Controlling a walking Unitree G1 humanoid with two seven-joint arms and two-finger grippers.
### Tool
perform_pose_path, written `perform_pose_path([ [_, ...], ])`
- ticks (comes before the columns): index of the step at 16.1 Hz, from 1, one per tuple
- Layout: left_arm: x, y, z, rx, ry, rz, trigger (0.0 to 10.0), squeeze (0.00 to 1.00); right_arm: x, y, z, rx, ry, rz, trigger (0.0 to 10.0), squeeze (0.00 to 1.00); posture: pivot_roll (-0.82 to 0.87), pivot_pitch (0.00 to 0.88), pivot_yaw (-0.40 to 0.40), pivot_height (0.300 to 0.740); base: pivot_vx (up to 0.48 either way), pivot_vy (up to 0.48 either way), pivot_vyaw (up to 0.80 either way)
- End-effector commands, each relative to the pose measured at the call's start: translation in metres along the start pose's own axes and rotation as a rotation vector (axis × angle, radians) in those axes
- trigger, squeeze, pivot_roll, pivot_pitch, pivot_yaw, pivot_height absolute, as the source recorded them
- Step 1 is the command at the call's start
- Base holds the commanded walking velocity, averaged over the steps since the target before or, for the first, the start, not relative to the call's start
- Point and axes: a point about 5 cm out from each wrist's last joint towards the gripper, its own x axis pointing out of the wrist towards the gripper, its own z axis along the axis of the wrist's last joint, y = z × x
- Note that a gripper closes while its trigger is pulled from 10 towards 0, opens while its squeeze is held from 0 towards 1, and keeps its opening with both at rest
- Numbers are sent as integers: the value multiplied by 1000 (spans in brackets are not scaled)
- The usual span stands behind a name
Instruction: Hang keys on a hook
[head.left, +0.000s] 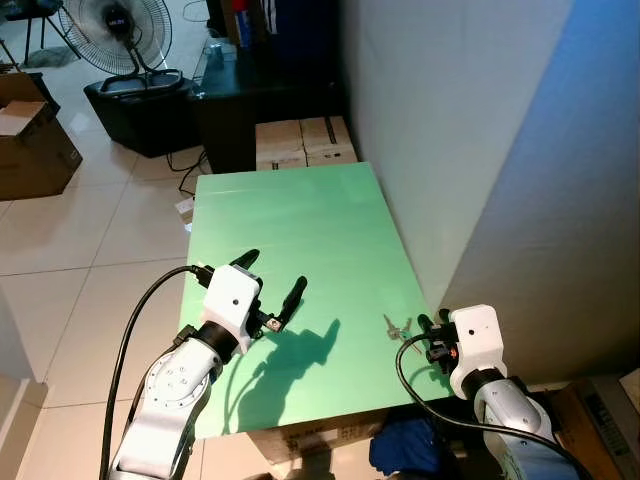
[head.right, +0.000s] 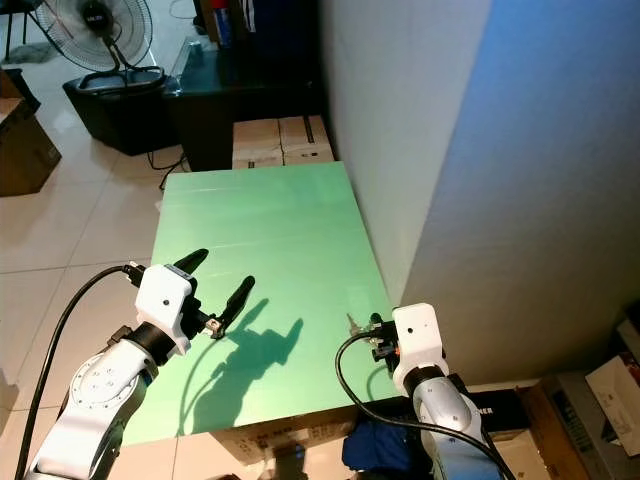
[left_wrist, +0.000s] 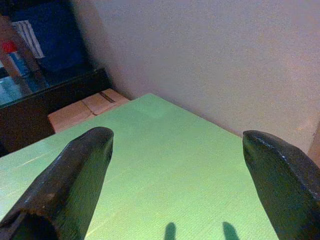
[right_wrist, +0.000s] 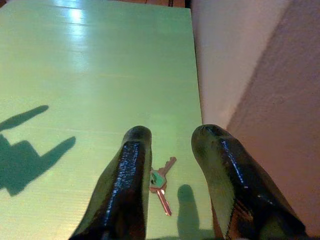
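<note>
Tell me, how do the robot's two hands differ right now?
The left hand has its fingers spread wide; the right hand holds its fingers closer together, though still apart. The left hand hovers over bare green table, away from the keys; the right hand sits at the table's near right corner with the keys just ahead of it. Both are empty, with long black fingers.

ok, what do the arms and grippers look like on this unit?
Both arms are silver metal with rounded joint housings. Each ends in a white boxy wrist block carrying two long black tapered fingers: left gripper, right gripper. The fingers look glossy up close. A black cable loops along each arm to the wrist. No markings legible.
</note>
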Motion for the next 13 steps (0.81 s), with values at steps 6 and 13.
perform_pose_path([
  [6, -4, -3, 2, 32, 22, -136, 10000, 0, 32, 26, -43, -43, 270, 189, 10000, 1000, -88, 59, 95, 740, 0, 0, 0],
  [13, -16, 0, -1, -32, 62, -234, 10000, 0, 43, -3, -40, -88, 230, -23, 10000, 1000, -74, 62, 105, 740, 0, 0, 0],
])
